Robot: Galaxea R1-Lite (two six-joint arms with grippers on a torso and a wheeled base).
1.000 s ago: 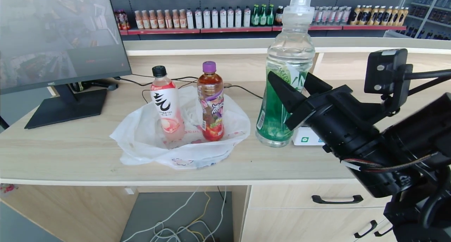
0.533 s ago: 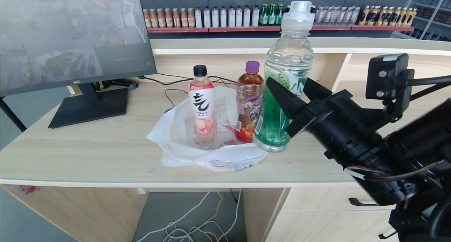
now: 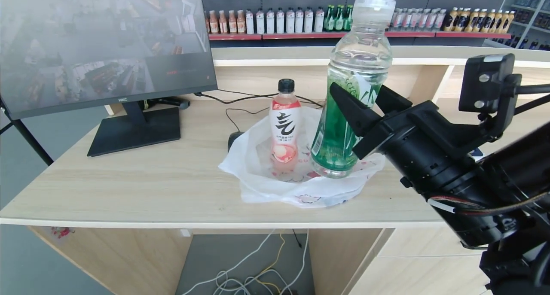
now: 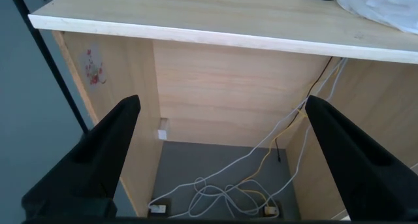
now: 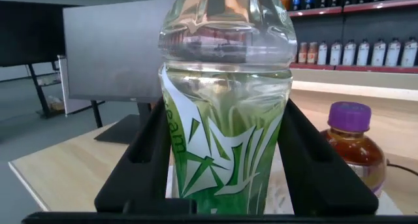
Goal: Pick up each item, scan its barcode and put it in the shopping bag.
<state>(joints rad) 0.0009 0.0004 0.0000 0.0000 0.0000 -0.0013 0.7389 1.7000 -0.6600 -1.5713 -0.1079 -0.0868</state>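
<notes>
Movement of the whole head view is noted first, the monitor (image 3: 103, 46) and counter (image 3: 129, 179) having slid sideways because the camera turned. Against the shopping bag (image 3: 275, 192), though, the green bottle (image 3: 343, 127) has truly been carried: a second ago it was held beside the bag, and now it is held upright over the bag's open mouth, its base level with the rim. Scanning is judged to be done for this bottle, with only lowering and release left; whether the base already rests on the bag cannot be told. The right gripper (image 3: 356, 91) is clamped on the bottle's labelled middle, the forearm reaching in low and level from the robot's right. A pink bottle (image 3: 284, 132) stands in the bag just left of the held one.

From the left wrist, the left gripper (image 4: 222, 159) is seen held in front of the counter edge, fingers spread wide and holding nothing, with loose cables (image 4: 222, 191) on the floor beneath it.

From the right wrist, both fingers are seen pressed against the green bottle's sides, and a purple-capped bottle (image 5: 353, 145) stands close behind it.
</notes>
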